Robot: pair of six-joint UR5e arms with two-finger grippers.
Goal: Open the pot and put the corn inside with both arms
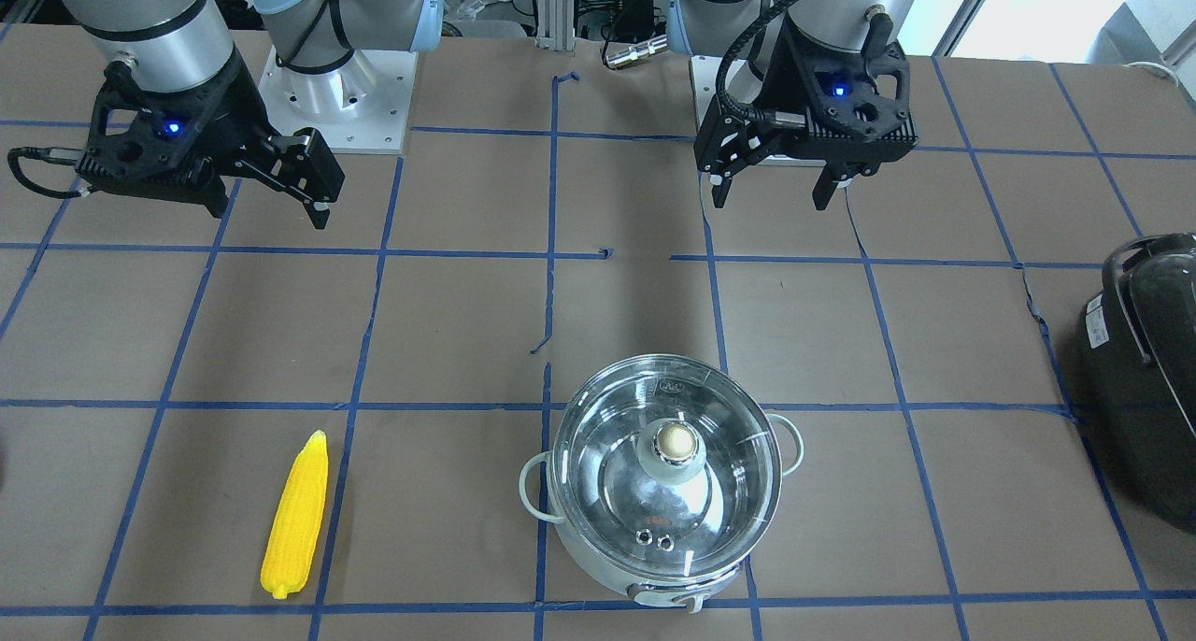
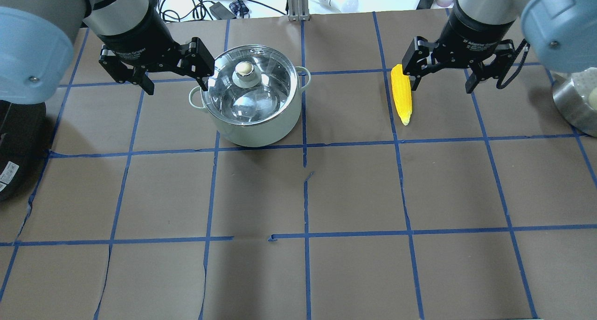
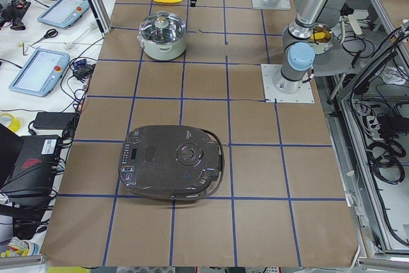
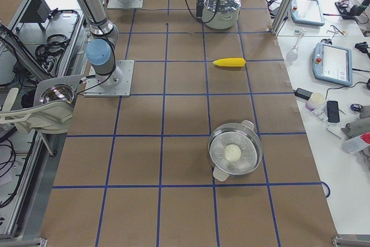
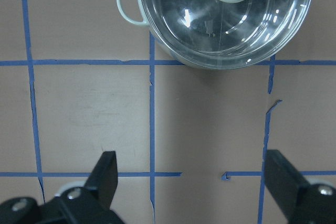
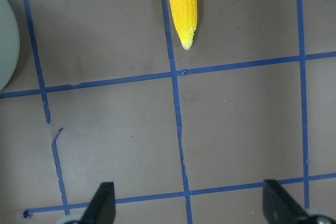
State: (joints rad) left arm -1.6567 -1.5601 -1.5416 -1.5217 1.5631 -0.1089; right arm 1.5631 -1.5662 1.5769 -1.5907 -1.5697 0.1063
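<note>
Your pot (image 2: 254, 124) sits on the left half of the surface (image 2: 354, 189), far from the robot's base, with its glass lid (image 2: 261, 103) on. The corn (image 2: 402, 96) lies flat on the right half, equally far out, well apart from the pot.

Both pincers hang above the surface, spread wide and holding nothing. The left pincer (image 2: 176, 84) is high up, nearer the base than the pot. The right pincer (image 2: 441, 87) is high up too, nearer the base than the corn.

The lid looks smooth and breakable, so take it by the knob (image 2: 244, 70) at its centre. That is the one part two fingers can close on, and you should lift it straight up. The corn looks like a light, stiff plastic cob. It tapers, so grip across the thick middle rather than the slim tip, where it could squirt out.

The overhead view hides the corn's far end behind a right finger, while the front-facing view shows its whole length. That view also shows two small fittings on the lid, unseen from overhead. The left wrist view cuts the knob at its top edge. The right wrist view catches most of the corn, cut at the top edge.
</note>
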